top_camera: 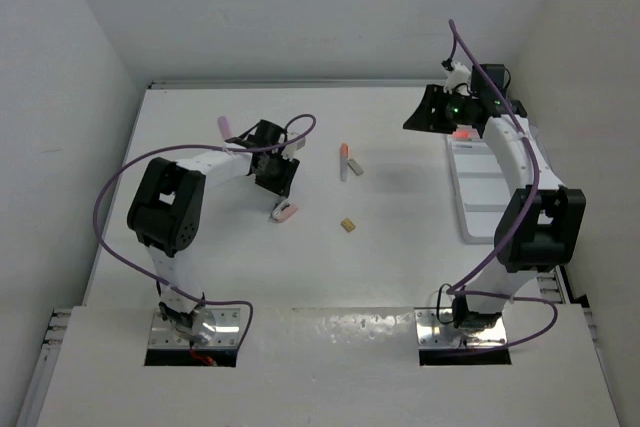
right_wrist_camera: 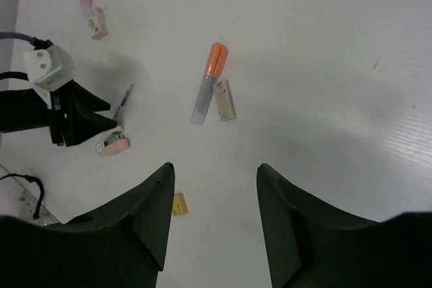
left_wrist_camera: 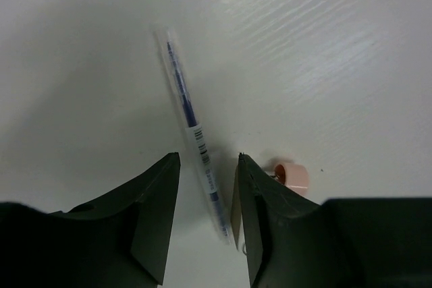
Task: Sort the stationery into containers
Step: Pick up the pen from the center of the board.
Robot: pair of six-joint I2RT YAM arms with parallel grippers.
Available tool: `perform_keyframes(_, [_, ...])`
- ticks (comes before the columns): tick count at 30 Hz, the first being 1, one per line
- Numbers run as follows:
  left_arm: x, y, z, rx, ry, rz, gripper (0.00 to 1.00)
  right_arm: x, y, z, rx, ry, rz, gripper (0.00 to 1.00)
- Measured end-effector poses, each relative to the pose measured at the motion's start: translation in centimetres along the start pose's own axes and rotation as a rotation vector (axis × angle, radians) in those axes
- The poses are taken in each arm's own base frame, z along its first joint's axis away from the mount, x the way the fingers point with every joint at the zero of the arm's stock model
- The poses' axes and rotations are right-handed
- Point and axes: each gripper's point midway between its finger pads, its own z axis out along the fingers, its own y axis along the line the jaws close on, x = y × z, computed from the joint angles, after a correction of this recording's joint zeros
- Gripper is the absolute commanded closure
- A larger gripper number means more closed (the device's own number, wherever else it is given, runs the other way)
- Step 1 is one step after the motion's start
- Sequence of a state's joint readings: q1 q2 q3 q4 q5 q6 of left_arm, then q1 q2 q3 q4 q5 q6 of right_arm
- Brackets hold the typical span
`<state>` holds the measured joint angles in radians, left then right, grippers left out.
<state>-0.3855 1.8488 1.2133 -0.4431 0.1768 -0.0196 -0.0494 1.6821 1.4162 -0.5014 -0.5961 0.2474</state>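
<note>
A clear pen with blue ink [left_wrist_camera: 183, 102] lies on the table, and its near end sits between the open jaws of my left gripper [left_wrist_camera: 208, 156]. A pink roll-like block [left_wrist_camera: 291, 175] lies just right of the right finger. From above, my left gripper [top_camera: 279, 187] is left of centre, with the pink block [top_camera: 285, 212] below it. An orange-capped pen [top_camera: 345, 159] and a grey-white eraser [top_camera: 355, 169] lie mid-table, with a tan block [top_camera: 347, 225] nearer. My right gripper [top_camera: 412, 119] is open and empty, held high by the white tray [top_camera: 480, 192].
A purple pen [top_camera: 225, 127] and a small white eraser [right_wrist_camera: 98, 23] lie at the far left. Something orange-red [top_camera: 462, 133] shows at the tray's far end. The right wrist view looks down on the orange-capped pen [right_wrist_camera: 209, 82], the eraser [right_wrist_camera: 225, 99] and the tan block [right_wrist_camera: 179, 204].
</note>
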Motion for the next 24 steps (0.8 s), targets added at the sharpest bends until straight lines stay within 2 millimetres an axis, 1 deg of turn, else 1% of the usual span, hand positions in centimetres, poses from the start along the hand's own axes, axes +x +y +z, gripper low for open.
perform_keyframes(5, [1.2, 1.1, 1.1, -0.055, 0.043, -0.015, 0.59, -0.1, 0.0, -0.1, 0.012, -0.001, 0.015, 0.51])
perform_keyframes(6, [1.4, 1.3, 1.1, -0.066, 0.047, -0.015, 0.62, -0.1, -0.1, -0.1, 0.013, -0.001, 0.015, 0.51])
perform_keyframes(10, [1.4, 1.8, 1.2, -0.094, 0.045, -0.012, 0.70, 0.5, 0.4, -0.4, 0.009, 0.001, 0.004, 0.52])
perform_keyframes(13, [1.6, 2.2, 1.1, -0.107, 0.041, -0.004, 0.73, 0.6, 1.1, -0.6, 0.002, -0.004, -0.016, 0.52])
perform_keyframes(14, [1.7, 2.3, 1.1, -0.108, 0.039, -0.001, 0.79, 0.6, 1.3, -0.7, -0.001, -0.006, -0.024, 0.52])
perform_keyframes(16, [2.2, 2.6, 0.8, -0.111, 0.038, 0.002, 0.86, 0.9, 1.7, -0.8, -0.007, -0.006, -0.031, 0.52])
perform_keyframes(17, [2.5, 2.7, 0.6, -0.110, 0.037, 0.004, 0.95, 1.2, 2.1, -0.7, -0.014, -0.004, -0.038, 0.51])
perform_keyframes(19, [3.1, 2.9, 0.1, -0.097, 0.037, 0.003, 1.00, 1.9, 2.7, -0.6, -0.027, 0.000, -0.048, 0.51])
perform_keyframes(22, [4.2, 2.6, -0.8, -0.028, 0.024, -0.034, 1.00, 3.0, 4.5, 0.1, -0.073, 0.009, -0.048, 0.51])
perform_keyframes(24, [3.9, 2.2, -2.0, 0.019, -0.018, -0.070, 1.00, 3.5, 6.0, 0.7, -0.115, 0.013, -0.040, 0.51])
